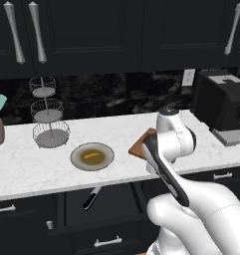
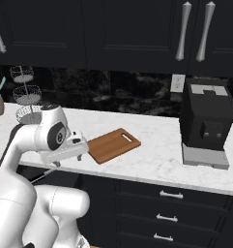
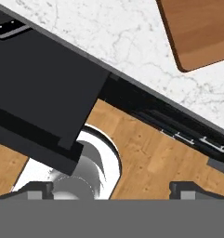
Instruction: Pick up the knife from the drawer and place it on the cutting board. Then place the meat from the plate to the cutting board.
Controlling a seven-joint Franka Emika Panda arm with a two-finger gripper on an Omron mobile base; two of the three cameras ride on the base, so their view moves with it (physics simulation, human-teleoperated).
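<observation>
knife (image 1: 91, 197) is just lying in the open drawer (image 1: 101, 219); meat (image 1: 91, 155) sits on the plate (image 1: 105, 160); cutting board (image 2: 113, 145) bare; gripper (image 3: 111, 188) jaws spread wide, holding nothing

Both base views look forward-down from behind, sharing bench (image 1: 22, 169) and cutting board (image 2: 113, 144); hand view looks down, close.

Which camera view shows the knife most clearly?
The left base view: the knife lies in the open drawer below the counter, black handle nearest the camera. In the hand view only a sliver shows at the top left; the right base view does not settle it.
</observation>
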